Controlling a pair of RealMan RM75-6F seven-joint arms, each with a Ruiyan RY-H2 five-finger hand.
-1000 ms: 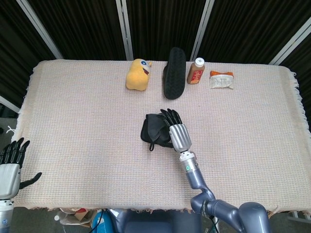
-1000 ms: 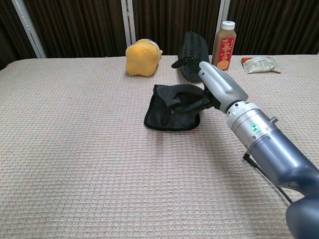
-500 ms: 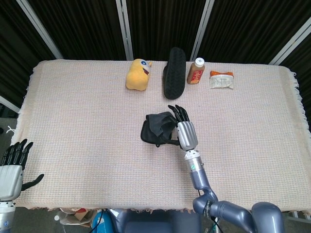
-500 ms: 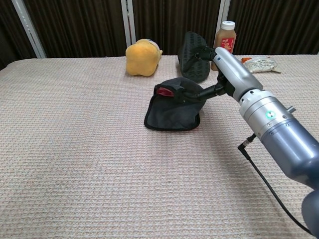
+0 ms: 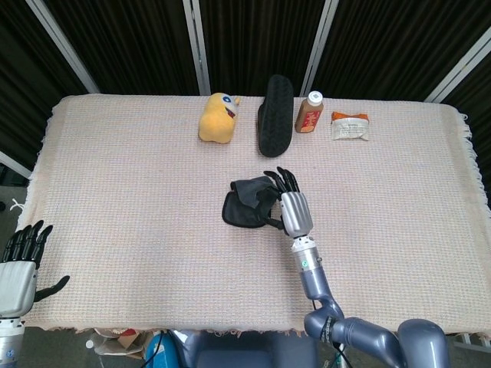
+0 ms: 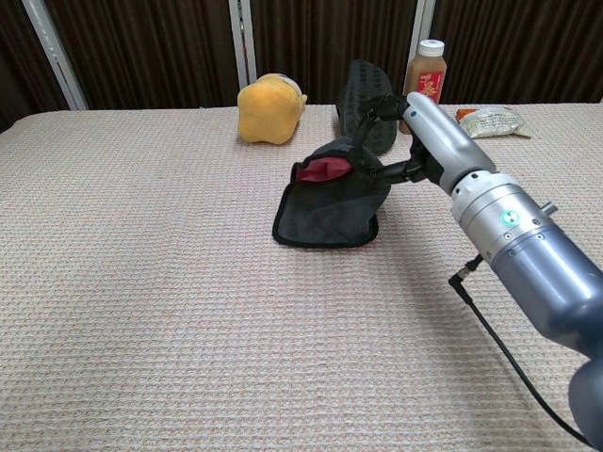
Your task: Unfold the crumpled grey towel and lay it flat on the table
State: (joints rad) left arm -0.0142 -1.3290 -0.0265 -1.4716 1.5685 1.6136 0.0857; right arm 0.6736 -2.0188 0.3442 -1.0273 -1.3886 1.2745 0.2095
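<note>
Raised since a second ago: towel (image 6: pixel 330 202) edge, red lining showing, pinched by right hand (image 5: pixel 290 203); remainder apparently crumpled mid-worktop (image 5: pixel 123 192). Left hand (image 5: pixel 19 264) empty, fingers spread, off worktop corner.

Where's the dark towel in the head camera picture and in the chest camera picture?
Head view: the towel lies near the table's middle, just left of the right hand gripping it.
Chest view: the towel sits center, upper half, its top edge lifted by that hand.
Shared landmark: the yellow plush toy behind it.
</note>
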